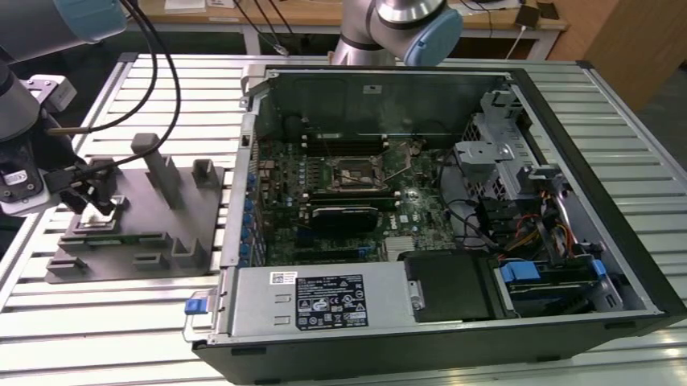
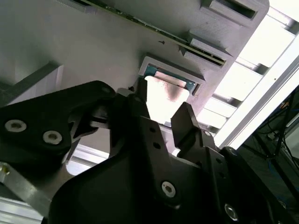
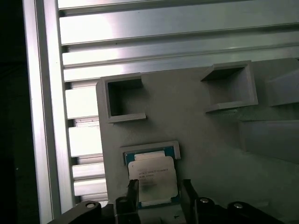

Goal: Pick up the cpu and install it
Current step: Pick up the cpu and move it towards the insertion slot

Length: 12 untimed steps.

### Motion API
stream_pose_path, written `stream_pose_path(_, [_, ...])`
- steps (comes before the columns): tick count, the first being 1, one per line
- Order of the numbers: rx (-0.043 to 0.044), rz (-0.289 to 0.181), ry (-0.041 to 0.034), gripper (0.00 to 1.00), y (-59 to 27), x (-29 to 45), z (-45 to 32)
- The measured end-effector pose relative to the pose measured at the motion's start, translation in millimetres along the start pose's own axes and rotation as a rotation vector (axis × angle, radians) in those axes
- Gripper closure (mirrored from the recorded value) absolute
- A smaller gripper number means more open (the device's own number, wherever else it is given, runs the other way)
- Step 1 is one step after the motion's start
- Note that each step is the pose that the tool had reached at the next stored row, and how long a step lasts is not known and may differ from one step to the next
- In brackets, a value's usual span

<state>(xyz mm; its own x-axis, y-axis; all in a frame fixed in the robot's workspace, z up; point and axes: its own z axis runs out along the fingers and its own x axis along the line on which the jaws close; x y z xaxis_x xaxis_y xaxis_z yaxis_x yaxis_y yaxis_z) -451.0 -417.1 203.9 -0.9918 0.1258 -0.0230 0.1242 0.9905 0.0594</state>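
So the gripper (image 3: 160, 193) is parked right over the cpu (image 3: 152, 179), fingers spread and straddling it, one on each side, nothing clamped as far as I can tell. The chip lies flat, shiny side up, in its shallow framed pocket on the grey fixture (image 3: 210, 154). That pocket presumably keeps it square so the fingers can come down on opposite edges. The second wrist view shows the same thing from low down, the cpu (image 2: 163, 91) bright between the dark fingers. The fixture is on the slatted desk (image 1: 96, 322) at the exterior view's left. The open PC case (image 1: 601, 241) is beside it, with its black socket (image 1: 359, 173) waiting on the motherboard.
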Motion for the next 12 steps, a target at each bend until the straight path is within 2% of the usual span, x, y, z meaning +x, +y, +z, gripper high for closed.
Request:
stream_pose_path(2, [0.0001,0.0,0.0,0.42,0.0,0.0,0.0])
stream_pose_path(4, [0.0003,0.0,0.0,0.42,0.0,0.0,0.0])
stream_pose_path(5, [0.0003,0.0,0.0,0.35,0.0,0.0,0.0])
stream_pose_path(8, [0.0005,-0.002,0.0002,0.35,0.0,0.0,0.2])
stream_pose_path(12, [-0.0003,-0.038,0.0027,0.35,-0.1,0.1,2.4])
